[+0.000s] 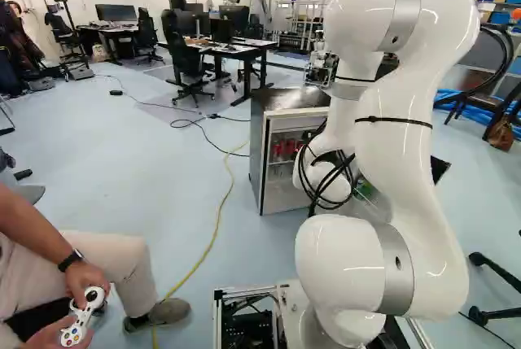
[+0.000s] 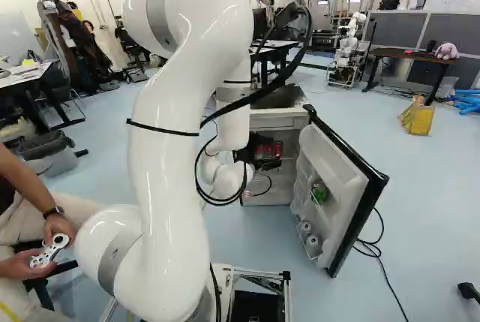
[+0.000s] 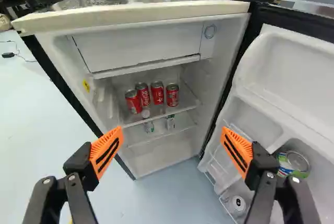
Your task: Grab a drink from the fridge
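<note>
In the wrist view the pincer (image 3: 172,132) stands wide open with nothing in its hold, facing the fridge (image 3: 156,19) from outside; the spread presumably leaves room for a can. The drinks wanted are probably the four red cans (image 3: 157,93), upright and close together on a shelf (image 3: 186,100) under the freezer box (image 3: 138,46). Being so close, they leave little space for a finger beside each, so an end can looks easiest. The approach should be level, below that box.

In the left base view the arm (image 1: 407,80) reaches ahead and low, likely to bring the pincer to shelf height; red cans show past it.

In the right base view the door (image 2: 334,176) is swung well out, which gives a way in. Its racks hold a green can (image 2: 320,191) and paler ones (image 2: 313,245). Drifting that way could knock the door.
</note>
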Controlling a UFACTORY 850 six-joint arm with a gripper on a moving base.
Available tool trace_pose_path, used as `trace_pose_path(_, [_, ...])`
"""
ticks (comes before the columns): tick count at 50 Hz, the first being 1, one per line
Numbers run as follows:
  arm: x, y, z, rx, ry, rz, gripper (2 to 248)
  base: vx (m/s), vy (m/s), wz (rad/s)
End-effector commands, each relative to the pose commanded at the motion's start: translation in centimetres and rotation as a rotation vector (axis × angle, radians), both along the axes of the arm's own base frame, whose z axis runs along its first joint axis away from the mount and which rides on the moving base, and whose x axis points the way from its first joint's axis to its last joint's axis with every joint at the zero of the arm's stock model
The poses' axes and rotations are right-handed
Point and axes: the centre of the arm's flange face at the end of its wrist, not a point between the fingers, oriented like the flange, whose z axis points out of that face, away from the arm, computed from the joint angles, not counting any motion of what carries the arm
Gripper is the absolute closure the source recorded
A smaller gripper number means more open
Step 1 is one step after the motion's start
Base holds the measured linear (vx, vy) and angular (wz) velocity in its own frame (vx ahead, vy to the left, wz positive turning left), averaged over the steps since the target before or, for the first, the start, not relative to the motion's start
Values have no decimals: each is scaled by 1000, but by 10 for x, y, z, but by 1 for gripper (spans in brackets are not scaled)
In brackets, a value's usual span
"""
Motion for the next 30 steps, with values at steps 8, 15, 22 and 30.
trace_pose_path(8, [15, -4, -12, 0, 1, 2, 3, 0, 0, 0])
trace_pose_path(15, [28, -8, -23, 0, -1, 4, 3, 0, 0, 0])
trace_pose_path(22, [42, -10, -34, 1, -4, 18, 3, 0, 0, 0])
trace_pose_path(30, [58, -11, -48, 4, -10, 46, 3, 0, 0, 0])
